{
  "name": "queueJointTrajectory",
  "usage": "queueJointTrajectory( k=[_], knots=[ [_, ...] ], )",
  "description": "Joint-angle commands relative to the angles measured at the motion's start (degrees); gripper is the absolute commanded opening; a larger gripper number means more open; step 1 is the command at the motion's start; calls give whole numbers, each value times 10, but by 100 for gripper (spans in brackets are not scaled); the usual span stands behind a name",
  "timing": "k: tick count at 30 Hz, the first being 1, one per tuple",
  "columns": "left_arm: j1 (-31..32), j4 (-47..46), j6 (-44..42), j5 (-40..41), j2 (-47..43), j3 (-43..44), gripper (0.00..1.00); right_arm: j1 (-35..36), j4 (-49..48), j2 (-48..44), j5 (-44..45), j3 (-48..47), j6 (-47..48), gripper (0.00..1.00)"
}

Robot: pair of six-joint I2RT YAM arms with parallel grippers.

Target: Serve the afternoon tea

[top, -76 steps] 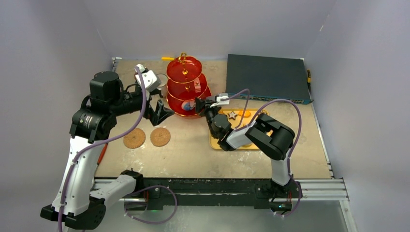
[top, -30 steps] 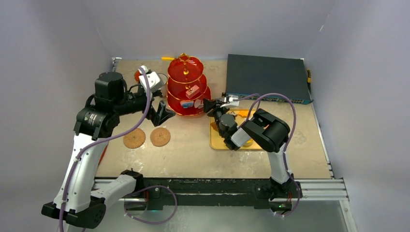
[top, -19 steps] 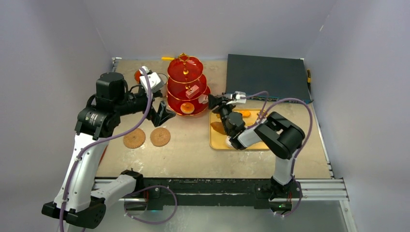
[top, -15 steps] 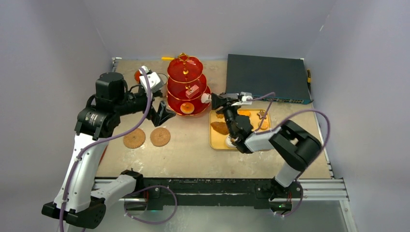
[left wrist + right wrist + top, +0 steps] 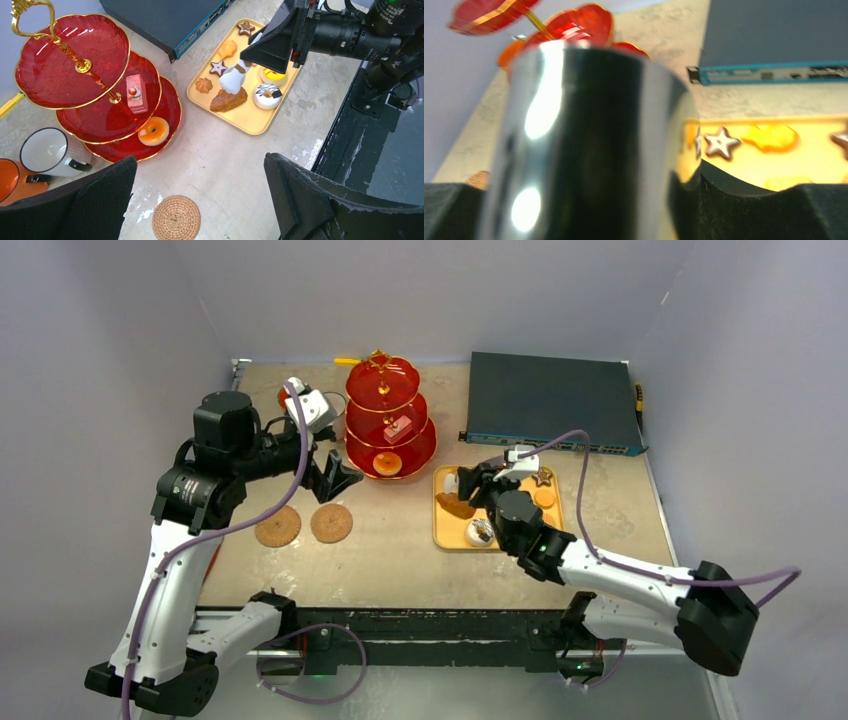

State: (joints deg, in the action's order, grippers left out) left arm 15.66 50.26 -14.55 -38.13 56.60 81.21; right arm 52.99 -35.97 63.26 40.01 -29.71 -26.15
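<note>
The right arm has drawn back from the stand's lowest tier and swung its elbow out low to the near right, so the right end effector [image 5: 469, 484] is now over the yellow tray [image 5: 440, 538]. The left arm has hardly shifted. Nearest on the left of the surface [image 5: 390, 550] lie two woven coasters [image 5: 278, 527]. Above and just beyond them hovers the left end effector [image 5: 335, 479], its fingers spread wide and holding nothing. On the tray, the right end effector holds tongs, their white tip touching or just above a croissant-like piece [image 5: 227, 100]. I cannot tell which. Cookies [image 5: 218, 67] and a drizzled round cake [image 5: 266, 95] lie around them. Farther left stands the red three-tier stand [image 5: 390, 430], with a donut [image 5: 152, 131] on its bottom tier, a pink slice [image 5: 134, 92] on the middle one and nothing on top. The white mug [image 5: 47, 150] and orange mug [image 5: 10, 180] sit touching just left of it. The dark box [image 5: 550, 400] lies far right. The step in hand seems to be loading pastries onto the stand. Next, a pastry from the tray probably needs gripping with the tongs, lifting clear of its neighbours, carrying left and far over the gold rim, and setting on a free patch of a tier.
</note>
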Motion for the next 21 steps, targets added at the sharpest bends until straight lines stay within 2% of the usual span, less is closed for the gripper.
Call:
queueJointTrajectory(
  k=[1, 6, 10, 15, 21],
  knots=[
    [1, -21, 4, -11, -5, 5, 99, 5, 209, -63, 44, 3, -71, 55],
    [2, -22, 6, -14, -1, 10, 99, 7, 336, -94, 43, -15, -93, 58],
    [2, -23, 8, -14, 1, 12, 99, 9, 399, -102, 43, -25, -102, 60],
    [1, -24, 10, -16, 3, 15, 99, 9, 437, -107, 45, -34, -108, 66],
    [2, -22, 7, -13, 3, 18, 99, 15, 432, -99, 44, -41, -91, 69]
  ],
)
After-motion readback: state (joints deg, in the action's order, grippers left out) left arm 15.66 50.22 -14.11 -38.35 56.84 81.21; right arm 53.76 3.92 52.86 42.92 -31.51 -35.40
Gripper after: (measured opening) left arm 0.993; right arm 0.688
